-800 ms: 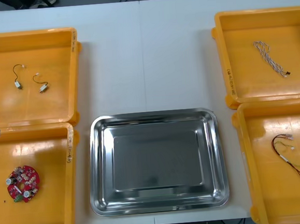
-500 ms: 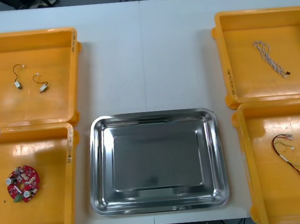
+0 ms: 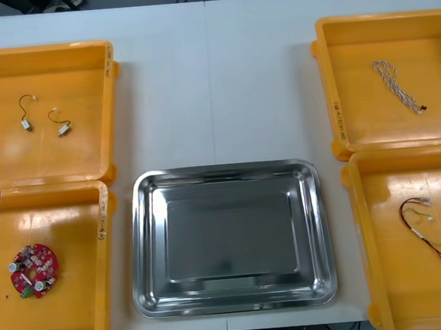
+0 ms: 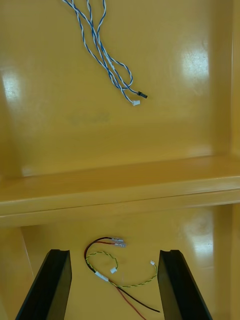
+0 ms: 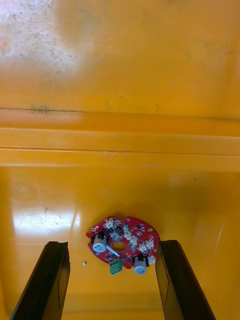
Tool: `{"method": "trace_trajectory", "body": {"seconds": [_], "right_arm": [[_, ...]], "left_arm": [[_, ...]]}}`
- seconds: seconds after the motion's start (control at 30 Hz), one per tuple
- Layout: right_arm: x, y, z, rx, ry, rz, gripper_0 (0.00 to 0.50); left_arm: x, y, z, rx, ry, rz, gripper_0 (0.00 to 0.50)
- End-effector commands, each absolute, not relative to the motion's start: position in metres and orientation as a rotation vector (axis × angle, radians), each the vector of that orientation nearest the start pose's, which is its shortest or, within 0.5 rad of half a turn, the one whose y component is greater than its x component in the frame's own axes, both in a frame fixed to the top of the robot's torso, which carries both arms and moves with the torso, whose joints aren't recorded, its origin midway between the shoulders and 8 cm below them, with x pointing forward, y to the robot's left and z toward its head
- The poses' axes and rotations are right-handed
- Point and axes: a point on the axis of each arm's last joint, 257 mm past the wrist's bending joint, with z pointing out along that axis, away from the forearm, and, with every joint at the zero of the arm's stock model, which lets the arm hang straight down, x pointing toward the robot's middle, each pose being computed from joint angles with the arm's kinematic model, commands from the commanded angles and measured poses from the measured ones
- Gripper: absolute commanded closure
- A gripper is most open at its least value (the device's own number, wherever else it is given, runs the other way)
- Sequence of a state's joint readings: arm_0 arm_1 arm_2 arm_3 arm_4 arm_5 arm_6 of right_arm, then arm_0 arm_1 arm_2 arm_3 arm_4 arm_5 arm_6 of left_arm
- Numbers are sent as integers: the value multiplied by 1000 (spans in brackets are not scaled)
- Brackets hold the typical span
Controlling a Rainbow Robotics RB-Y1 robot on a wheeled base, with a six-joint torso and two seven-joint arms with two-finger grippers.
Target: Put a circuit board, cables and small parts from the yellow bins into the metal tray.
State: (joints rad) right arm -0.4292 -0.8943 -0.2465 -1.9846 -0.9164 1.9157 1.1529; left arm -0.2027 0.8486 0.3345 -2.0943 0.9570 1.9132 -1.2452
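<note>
A round red circuit board (image 3: 34, 271) lies in the near left yellow bin (image 3: 79, 314); in the left wrist view the circuit board (image 5: 123, 244) sits between and just beyond my open left gripper (image 5: 111, 282). My open right gripper (image 4: 114, 285) hangs over the red and yellow cable (image 4: 117, 270), with the twisted blue and white cable (image 4: 105, 60) past the bin wall. In the front view the red and yellow cable (image 3: 432, 232) lies in the near right bin and the twisted cable (image 3: 398, 86) in the far right bin. The metal tray (image 3: 235, 298) is bare.
Two small metal parts with black leads (image 3: 45, 121) lie in the far left bin (image 3: 107, 105). Bin walls (image 5: 120, 142) run across just beyond each gripper. A tiny speck (image 5: 84, 262) lies beside the board.
</note>
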Motion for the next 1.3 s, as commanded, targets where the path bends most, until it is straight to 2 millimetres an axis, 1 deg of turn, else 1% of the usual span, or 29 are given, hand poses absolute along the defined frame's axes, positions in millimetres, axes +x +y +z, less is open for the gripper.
{"method": "trace_trajectory", "body": {"seconds": [0.03,1.3], "right_arm": [[427,-394,-77,193,2576,-9,0],[427,-394,-77,193,2576,-9,0]], "left_arm": [[373,391,-152,-18,2711,-36,0],[373,391,-152,-18,2711,-36,0]]}}
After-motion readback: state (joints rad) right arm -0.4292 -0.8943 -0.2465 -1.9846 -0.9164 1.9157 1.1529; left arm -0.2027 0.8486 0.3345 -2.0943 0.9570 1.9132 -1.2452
